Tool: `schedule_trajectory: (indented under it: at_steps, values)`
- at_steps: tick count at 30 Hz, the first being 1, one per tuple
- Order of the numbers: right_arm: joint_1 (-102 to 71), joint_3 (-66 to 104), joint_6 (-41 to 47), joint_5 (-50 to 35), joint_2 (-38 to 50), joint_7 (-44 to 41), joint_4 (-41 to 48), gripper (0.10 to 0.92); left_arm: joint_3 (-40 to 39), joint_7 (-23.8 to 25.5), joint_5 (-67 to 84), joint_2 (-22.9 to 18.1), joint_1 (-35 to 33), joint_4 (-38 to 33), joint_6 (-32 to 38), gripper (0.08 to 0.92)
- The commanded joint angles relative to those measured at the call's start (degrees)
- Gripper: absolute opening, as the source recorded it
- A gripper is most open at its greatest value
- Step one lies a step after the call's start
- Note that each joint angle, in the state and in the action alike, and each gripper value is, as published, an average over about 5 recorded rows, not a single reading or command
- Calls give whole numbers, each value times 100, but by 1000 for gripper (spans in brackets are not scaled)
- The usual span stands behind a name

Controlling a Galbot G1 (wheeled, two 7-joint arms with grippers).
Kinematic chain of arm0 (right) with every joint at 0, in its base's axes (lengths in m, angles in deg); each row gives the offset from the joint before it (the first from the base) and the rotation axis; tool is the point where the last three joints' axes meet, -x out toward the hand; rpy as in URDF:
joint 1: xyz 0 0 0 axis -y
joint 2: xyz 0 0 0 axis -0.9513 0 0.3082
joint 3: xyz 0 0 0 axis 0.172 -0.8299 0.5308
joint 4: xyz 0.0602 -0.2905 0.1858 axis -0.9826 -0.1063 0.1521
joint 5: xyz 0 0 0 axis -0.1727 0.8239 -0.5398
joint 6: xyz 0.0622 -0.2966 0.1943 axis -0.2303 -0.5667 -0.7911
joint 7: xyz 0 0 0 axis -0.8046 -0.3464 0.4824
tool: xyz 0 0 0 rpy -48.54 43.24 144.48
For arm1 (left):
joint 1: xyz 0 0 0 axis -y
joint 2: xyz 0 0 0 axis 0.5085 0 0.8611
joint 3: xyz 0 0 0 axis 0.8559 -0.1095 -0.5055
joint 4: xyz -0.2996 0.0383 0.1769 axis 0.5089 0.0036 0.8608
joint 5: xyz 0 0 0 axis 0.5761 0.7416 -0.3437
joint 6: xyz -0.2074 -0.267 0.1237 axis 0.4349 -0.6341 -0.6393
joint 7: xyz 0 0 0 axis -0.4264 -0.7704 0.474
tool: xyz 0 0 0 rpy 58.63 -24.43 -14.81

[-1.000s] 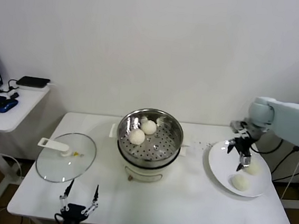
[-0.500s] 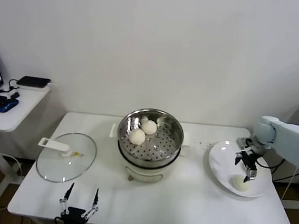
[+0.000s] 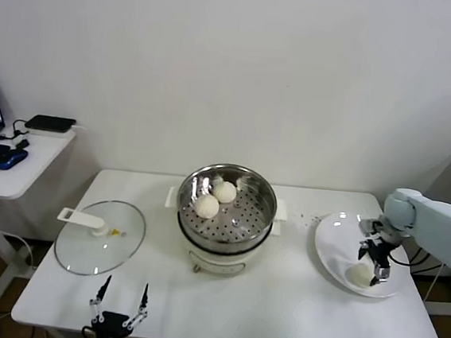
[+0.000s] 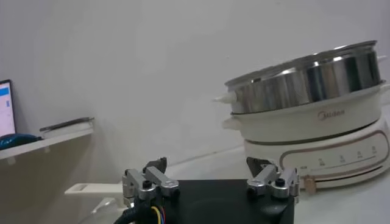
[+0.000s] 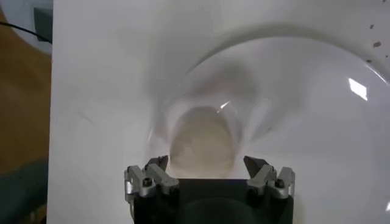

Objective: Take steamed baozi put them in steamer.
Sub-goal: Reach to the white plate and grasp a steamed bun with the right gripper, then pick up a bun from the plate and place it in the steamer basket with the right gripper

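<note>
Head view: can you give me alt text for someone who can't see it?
Right gripper, jaws open, sits over a baozi on the white plate at the table's right. Two baozi lie in the steamer at centre; glass lid lies left.

On the white desk (image 3: pixel 277 302), the round stainless-steel steamer (image 3: pixel 225 217) stands centre, two cream-white steamed baozi (image 3: pixel 215 198) inside. The flat glass lid (image 3: pixel 99 237) lies left; the round white plate (image 3: pixel 334 243), right, bears another bun (image 3: pixel 358 274).
</note>
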Motion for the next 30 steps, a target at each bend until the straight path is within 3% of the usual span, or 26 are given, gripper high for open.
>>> schedule_trajectory:
  at_steps: [1,12,23,30]
  values:
    - [-161,151,-10,59,-10,-2,101,811,0,0,3,10,-1,-5,-1,823]
    - [381,-224,-20,-258,20,-86,-249,611,5,1,0,13,-52,-73,2,823]
    - [3084,-1744,-823,-1323,-526,-306,-1686,587,-38,6,-24,67,-70,-110,-1,823]
    - [3832,-1192,-1164,-1073,-1098,-174,-2820,606,-52,13,-20,88,-40,-154,-3,823]
